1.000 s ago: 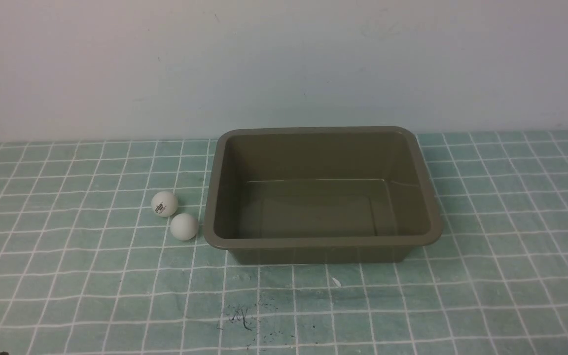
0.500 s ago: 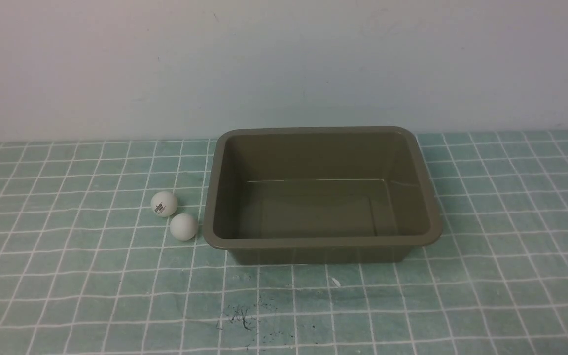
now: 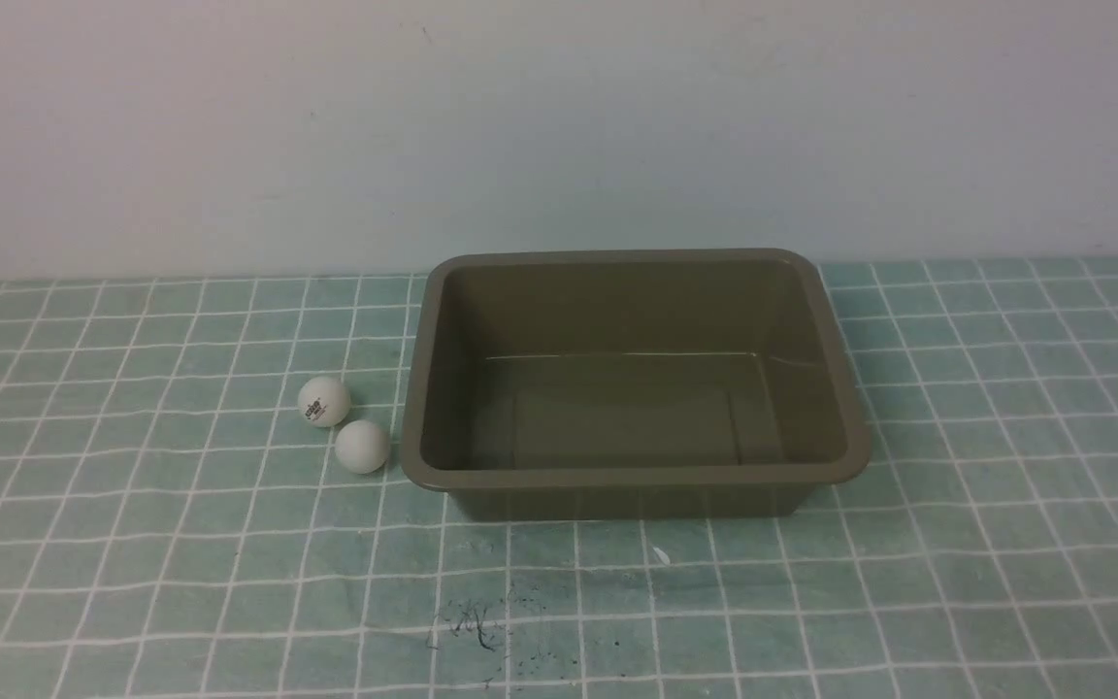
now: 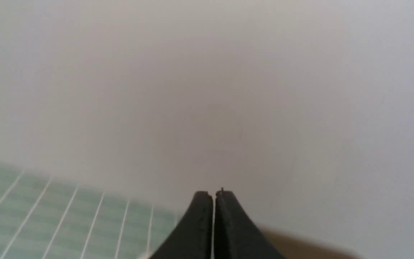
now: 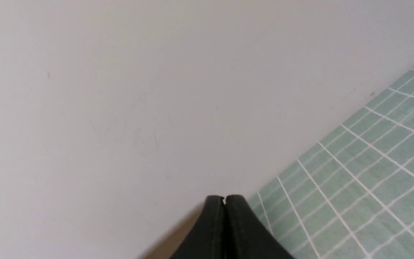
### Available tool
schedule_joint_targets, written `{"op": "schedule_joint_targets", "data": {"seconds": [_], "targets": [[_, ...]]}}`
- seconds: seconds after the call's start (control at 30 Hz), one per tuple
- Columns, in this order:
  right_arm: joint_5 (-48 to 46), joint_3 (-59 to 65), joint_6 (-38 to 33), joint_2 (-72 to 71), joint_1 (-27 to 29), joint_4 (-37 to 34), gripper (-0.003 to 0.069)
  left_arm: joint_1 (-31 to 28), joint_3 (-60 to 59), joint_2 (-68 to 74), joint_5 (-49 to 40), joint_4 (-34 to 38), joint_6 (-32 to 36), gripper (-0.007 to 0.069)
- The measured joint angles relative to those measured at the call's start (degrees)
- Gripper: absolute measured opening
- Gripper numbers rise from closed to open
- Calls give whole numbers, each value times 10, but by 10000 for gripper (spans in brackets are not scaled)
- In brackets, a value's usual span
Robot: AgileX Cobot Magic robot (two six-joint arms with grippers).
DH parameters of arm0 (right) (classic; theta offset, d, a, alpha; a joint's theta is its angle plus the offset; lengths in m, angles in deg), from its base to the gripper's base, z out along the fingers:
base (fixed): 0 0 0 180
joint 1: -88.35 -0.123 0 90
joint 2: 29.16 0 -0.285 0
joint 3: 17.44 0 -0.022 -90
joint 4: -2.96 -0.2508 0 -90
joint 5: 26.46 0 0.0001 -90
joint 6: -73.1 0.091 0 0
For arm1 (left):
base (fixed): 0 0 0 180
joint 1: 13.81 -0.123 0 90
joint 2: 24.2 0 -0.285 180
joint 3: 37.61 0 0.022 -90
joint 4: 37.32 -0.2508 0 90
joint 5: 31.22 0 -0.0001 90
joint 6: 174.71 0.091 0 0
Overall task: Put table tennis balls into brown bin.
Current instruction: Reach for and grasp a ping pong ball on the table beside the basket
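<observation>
The brown bin (image 3: pixel 635 476) stands on the checked green cloth in the front view, with nothing inside it. Two white table tennis balls lie touching each other just left of it: one with a dark logo (image 3: pixel 323 401) and a plain one (image 3: pixel 362 447) nearer the bin's front corner. A third ball is not in view. Neither arm shows in the front view. My left gripper (image 4: pixel 214 196) is shut with its black fingers pressed together, facing the wall; a blurred strip of the bin (image 4: pixel 300 244) shows beside it. My right gripper (image 5: pixel 224 199) is shut too, holding nothing.
A pale wall (image 3: pixel 559 126) rises right behind the bin. The green grid cloth (image 3: pixel 1005 544) covers the table, with dark scribble marks (image 3: pixel 467 626) near the front edge.
A dark piece of the left arm showed at the lower left edge of the front view half a second ago; it has dropped out of view. The balls and bin have not moved.
</observation>
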Motion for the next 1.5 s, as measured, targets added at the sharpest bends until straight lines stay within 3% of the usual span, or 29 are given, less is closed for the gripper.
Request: {"op": "schedule_joint_targets", "data": {"seconds": [0.07,0.1,0.17,0.27,0.47,0.57,0.7,0.83,0.97,1.03,1.1,1.27,1.37,1.47,1.5], "targets": [[11,0,-5,0,0,-14,-15,0,35,48,-57,-8,7,-5],[23,0,-11,0,0,-30,-15,0,88,125,-138,-15,30,-5],[25,0,-12,0,0,-46,-15,0,128,208,-215,-18,62,-5],[-48,-15,-27,0,0,-55,-15,0,175,337,-275,-20,120,-5],[-239,-139,-88,84,0,3,-15,0,245,519,-288,-23,176,-5],[-381,-269,-125,226,0,86,-15,1,315,633,-296,-24,188,-5],[-463,-367,-150,339,0,154,-15,1,389,708,-304,-24,192,-5],[-478,-400,-155,385,0,175,-15,1,445,759,-301,-16,197,4],[-478,-401,-155,397,0,176,-15,1,497,821,-301,21,219,97],[-478,-401,-155,398,0,176,-15,1,520,854,-298,43,229,194],[-477,-401,-155,400,0,176,-15,3,542,894,-285,52,234,338],[-475,-401,-155,400,0,175,-15,6,550,944,-241,55,238,510],[-475,-401,-155,400,0,175,-15,6,551,964,-226,59,238,486],[-475,-401,-155,400,0,175,-15,6,554,970,-234,58,238,344],[-475,-401,-155,400,0,175,-15,6,560,969,-244,51,238,345]]}}
